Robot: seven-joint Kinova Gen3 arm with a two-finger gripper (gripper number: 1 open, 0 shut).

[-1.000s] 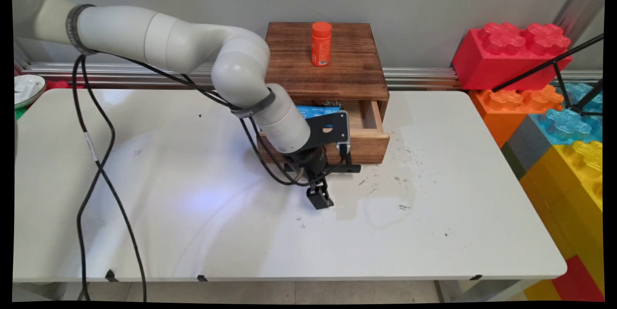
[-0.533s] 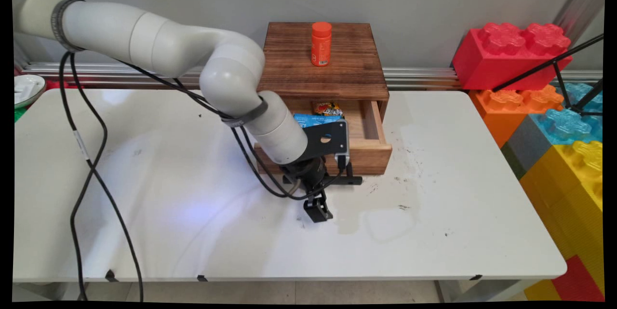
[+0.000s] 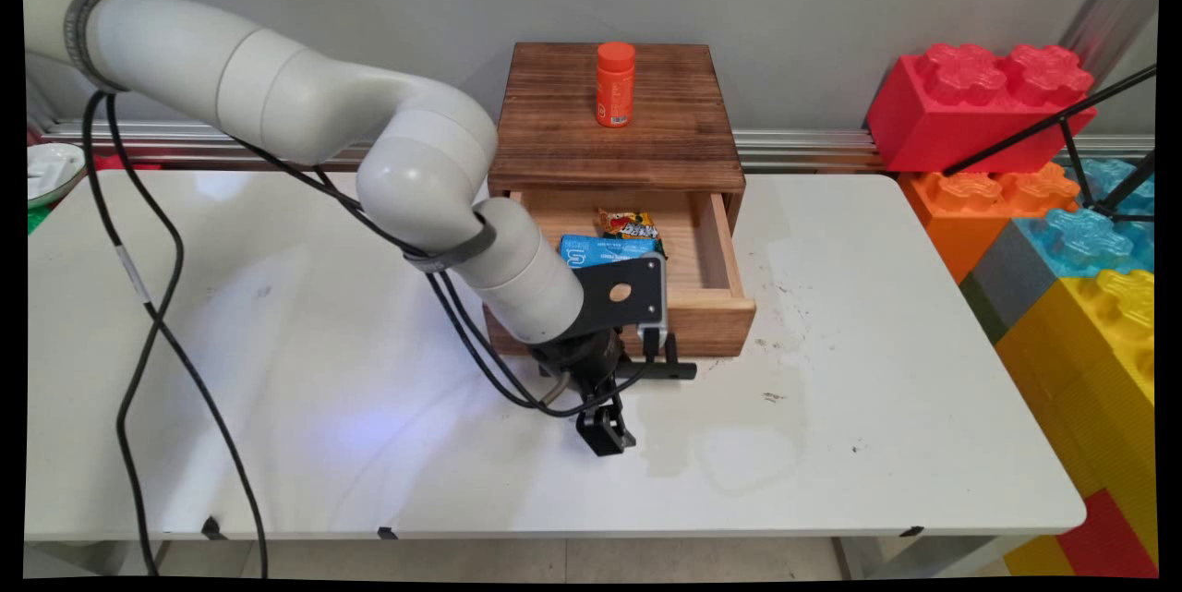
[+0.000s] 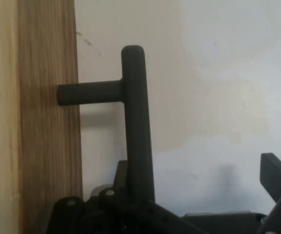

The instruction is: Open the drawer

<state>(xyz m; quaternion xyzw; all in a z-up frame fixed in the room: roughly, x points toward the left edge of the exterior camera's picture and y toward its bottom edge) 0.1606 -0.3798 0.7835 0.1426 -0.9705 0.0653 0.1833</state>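
A small wooden cabinet (image 3: 646,144) stands at the table's far side with its drawer (image 3: 716,324) pulled partly out. Inside lie a blue packet (image 3: 605,250) and an orange-yellow snack packet (image 3: 628,224). An orange bottle (image 3: 615,84) stands upright on the cabinet's top. My gripper (image 3: 602,400) is at the drawer's black T-bar handle (image 3: 669,369). In the hand view the handle (image 4: 136,126) runs down into the linkage. One finger sits behind it against the drawer front (image 4: 43,122), the other finger (image 4: 277,178) stands far off to the right. The gripper (image 4: 196,170) is open.
Large toy bricks, red (image 3: 979,102), orange (image 3: 988,195), blue (image 3: 1090,241) and yellow (image 3: 1108,333), are stacked past the table's right edge. A black stand leg (image 3: 1043,126) crosses them. A white dish (image 3: 51,169) sits at the far left. Black cables (image 3: 138,296) hang over the table's left part.
The drawer has slid out toward the table's near side along with my gripper at its handle. More of the inside shows, including the snack packet.
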